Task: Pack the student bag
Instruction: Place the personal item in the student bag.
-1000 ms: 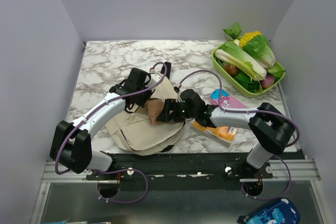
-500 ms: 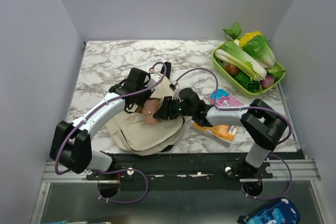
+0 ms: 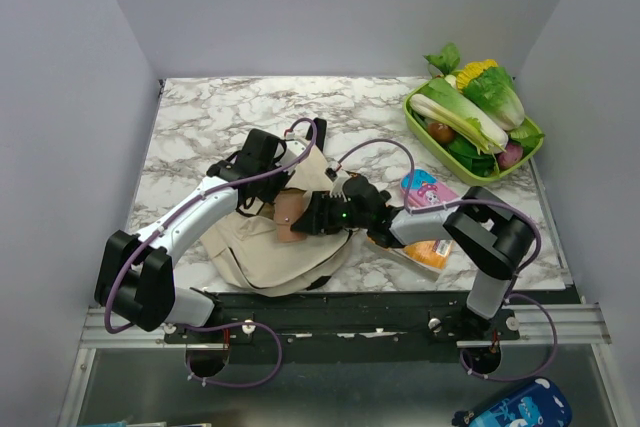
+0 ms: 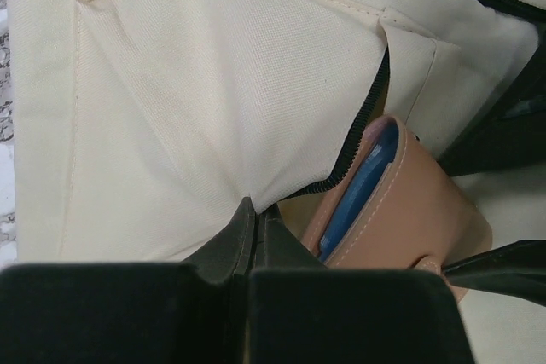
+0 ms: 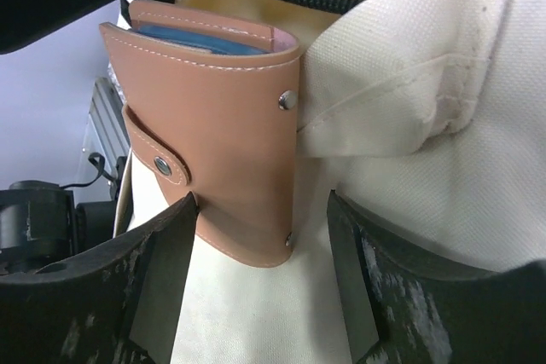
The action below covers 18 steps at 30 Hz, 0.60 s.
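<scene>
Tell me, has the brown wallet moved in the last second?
Yes: the brown wallet slid slightly left, away from the pink case, deeper into the student bag.

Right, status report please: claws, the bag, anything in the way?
Left claw shut on bag edge. Right claw open astride brown case. Case half inside bag mouth. No obstruction seen.

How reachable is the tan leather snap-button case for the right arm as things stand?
Probably yes: the open right claw straddles the tan leather snap-button case, nothing between them, while the left claw pinches the zip edge of the cream fabric backpack.
</scene>
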Each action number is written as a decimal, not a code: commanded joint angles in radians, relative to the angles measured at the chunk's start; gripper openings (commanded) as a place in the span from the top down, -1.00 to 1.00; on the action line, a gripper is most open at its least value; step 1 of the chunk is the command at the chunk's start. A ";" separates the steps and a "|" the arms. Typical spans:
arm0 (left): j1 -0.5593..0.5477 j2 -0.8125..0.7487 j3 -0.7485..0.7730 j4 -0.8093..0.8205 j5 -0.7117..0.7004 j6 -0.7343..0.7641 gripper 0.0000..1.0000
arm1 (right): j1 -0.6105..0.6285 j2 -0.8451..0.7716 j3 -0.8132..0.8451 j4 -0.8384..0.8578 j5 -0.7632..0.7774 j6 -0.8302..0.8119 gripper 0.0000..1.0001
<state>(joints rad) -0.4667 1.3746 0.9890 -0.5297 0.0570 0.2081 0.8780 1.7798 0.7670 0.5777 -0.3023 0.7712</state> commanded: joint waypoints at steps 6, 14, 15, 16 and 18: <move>-0.003 -0.026 0.048 -0.016 0.037 -0.021 1.00 | 0.018 0.084 0.000 0.112 0.020 0.050 -0.22; -0.003 -0.026 0.054 -0.019 0.043 -0.016 1.00 | 0.024 -0.045 -0.038 0.091 0.006 0.065 0.58; -0.001 -0.026 0.053 -0.019 0.046 -0.015 1.00 | 0.024 -0.059 -0.041 0.074 0.011 0.068 0.70; -0.001 -0.028 0.051 -0.019 0.046 -0.013 1.00 | 0.024 -0.068 -0.038 0.051 0.015 0.069 0.80; -0.003 -0.026 0.051 -0.018 0.046 -0.013 1.00 | 0.024 -0.080 -0.028 -0.045 0.037 0.077 0.98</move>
<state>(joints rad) -0.4660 1.3746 1.0061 -0.5526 0.0612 0.2081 0.8959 1.7481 0.7372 0.6514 -0.3038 0.8402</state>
